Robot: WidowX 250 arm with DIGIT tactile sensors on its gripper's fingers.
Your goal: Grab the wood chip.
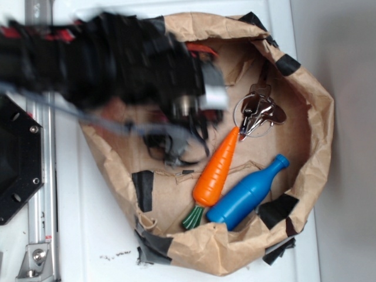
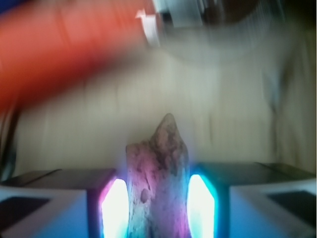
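So the wrist view pretty much tells it: the rough, grooved chunk of dull brown wood sits upright right between the two glowing finger pads, and both pads look pressed against its sides, so the black gripper is clamped on the wood chip. Its ragged pointed end sticks up past the fingers. A blurry orange shape fills the top left of that view; I can't say for sure what it is.

From the exterior camera the black arm is smeared with motion blur, with the gripper over the left part of the crumpled brown paper nest patched with black tape. I can't make out the chip in that view. Also in the nest: an orange plastic carrot with a green stem, a blue plastic bottle just beside it, and a shiny metal clip thing near the carrot's tip.
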